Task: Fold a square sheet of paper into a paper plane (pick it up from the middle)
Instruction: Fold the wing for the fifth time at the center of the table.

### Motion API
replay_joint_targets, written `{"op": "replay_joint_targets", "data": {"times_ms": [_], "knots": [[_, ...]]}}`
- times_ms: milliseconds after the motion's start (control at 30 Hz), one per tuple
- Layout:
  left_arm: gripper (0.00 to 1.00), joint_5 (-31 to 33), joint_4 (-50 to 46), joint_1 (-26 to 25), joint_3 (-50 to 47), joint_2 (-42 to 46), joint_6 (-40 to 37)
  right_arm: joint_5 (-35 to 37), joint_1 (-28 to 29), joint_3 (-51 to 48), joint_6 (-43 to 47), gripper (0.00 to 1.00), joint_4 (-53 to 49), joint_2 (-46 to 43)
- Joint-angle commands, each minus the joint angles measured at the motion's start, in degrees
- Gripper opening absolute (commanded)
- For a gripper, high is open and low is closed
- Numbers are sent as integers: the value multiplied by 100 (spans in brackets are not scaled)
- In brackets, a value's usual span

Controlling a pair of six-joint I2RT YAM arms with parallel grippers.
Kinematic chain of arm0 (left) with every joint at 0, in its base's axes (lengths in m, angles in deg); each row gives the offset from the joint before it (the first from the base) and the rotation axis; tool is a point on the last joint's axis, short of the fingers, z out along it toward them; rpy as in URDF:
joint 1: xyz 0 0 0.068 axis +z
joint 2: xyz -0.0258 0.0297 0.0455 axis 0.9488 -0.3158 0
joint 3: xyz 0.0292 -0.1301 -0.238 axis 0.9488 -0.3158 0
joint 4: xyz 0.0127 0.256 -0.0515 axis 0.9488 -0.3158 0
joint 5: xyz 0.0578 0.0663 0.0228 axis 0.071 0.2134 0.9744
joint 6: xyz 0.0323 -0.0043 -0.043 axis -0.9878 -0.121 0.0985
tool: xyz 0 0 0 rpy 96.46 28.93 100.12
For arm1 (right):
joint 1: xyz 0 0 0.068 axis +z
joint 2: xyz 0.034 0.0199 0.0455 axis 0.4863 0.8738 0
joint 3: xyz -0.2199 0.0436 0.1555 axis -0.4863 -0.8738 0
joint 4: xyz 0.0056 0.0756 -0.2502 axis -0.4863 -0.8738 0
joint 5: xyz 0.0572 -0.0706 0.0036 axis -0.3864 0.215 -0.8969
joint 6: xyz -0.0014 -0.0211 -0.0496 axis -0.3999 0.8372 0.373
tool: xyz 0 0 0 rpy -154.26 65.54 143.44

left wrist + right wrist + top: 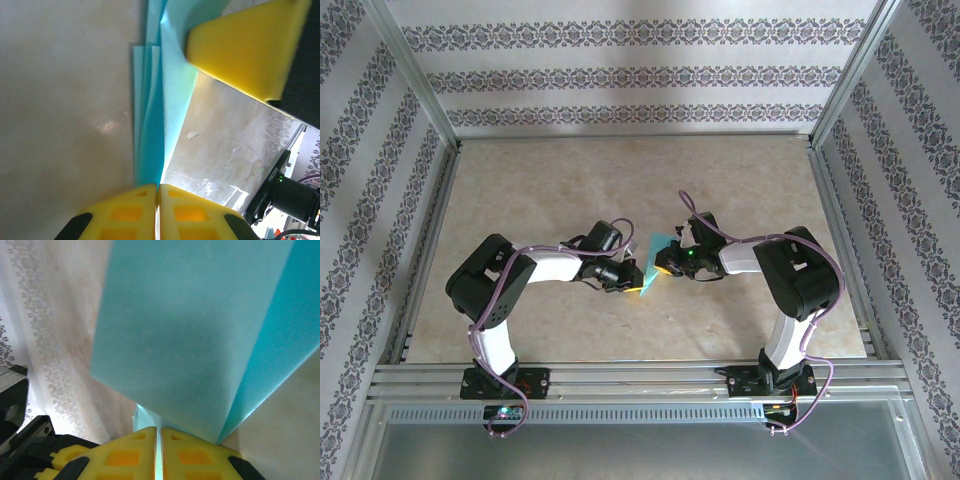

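Table (620, 180): pale marbled top. The work goes on over its middle, between the two arms.
Paper (655, 262): teal, already creased. The left wrist view shows several layers stacked edge-on (155, 140), and the right wrist view shows two panels meeting at a sharp fold (190, 340). It stands tilted between the grippers. Whether its lower edge touches the table I cannot tell.
Step in hand: judged from this, a fold partway through the plane, with both grippers working on the sheet to set or sharpen a crease.
Doing it well: hold both pinches firm and move the two arms together, so the thin sheet neither tears nor slips. Line up the layered edges before pressing. Press the paper flat to the table to set the crease, not in mid-air. Let go with one side only when the other has the layers secure.
Risk: the layers fan apart near the left fingers, so an uneven pull could skew the fold.
Left gripper (623, 279): jaws pressed together, the yellow tips (157, 187) meeting on the paper's edge.
Right gripper (672, 262): jaws slightly open (159, 430), with the paper between them near its crease.
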Motion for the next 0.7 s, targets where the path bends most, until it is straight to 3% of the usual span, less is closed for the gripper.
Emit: {"op": "replay_joint_targets", "data": {"times_ms": [0, 300, 667], "knots": [[11, 1, -332, -19, 141, -52, -111, 480, 139, -51, 90, 13, -312, 382], [20, 829, -1031, -10, 539, 634, -423, 489, 142, -42, 88, 13, -337, 383], [13, 384, -253, -212, 644, 95, 97, 471, 149, -25, 61, 13, -328, 424]]}}
